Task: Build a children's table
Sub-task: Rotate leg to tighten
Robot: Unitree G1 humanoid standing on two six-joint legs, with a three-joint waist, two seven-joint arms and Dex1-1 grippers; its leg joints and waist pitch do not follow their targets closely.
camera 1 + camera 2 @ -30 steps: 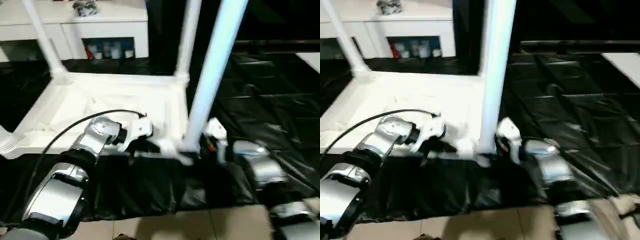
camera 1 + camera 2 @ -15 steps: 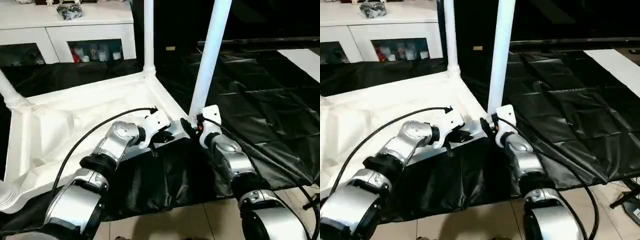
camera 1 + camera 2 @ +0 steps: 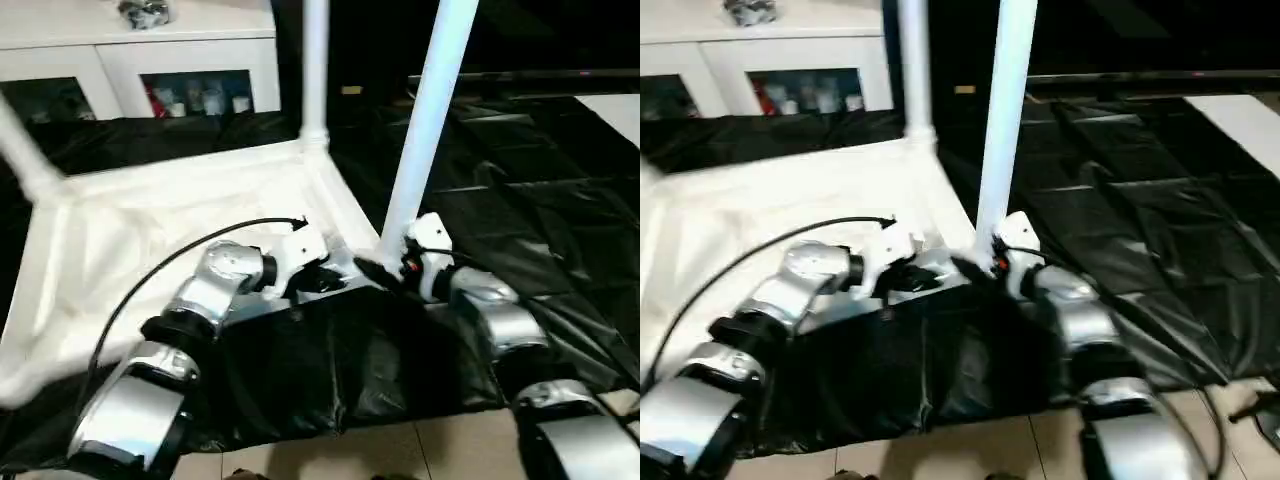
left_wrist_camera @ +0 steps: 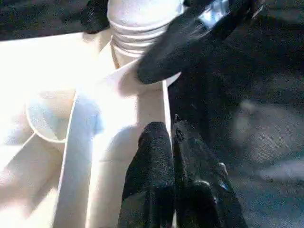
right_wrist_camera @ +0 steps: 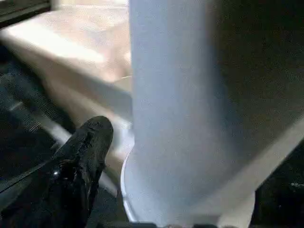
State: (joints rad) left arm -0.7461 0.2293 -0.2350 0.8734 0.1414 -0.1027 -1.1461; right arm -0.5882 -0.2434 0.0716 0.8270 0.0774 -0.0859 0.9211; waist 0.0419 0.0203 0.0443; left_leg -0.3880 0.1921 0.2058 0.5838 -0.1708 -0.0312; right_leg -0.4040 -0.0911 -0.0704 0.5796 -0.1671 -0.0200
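We see the table top [image 3: 160, 215] plain white | legs [image 3: 425, 120] white, the one by our right gripper [image 3: 385, 272] tinged pale blue | both grippers' fingers [image 4: 156, 156] black | forearms [image 3: 215, 285] silver | sheet [image 3: 520, 200] beyond our hands glossy black | cabinet [image 3: 120, 60] white | floor [image 3: 400, 455] beige.
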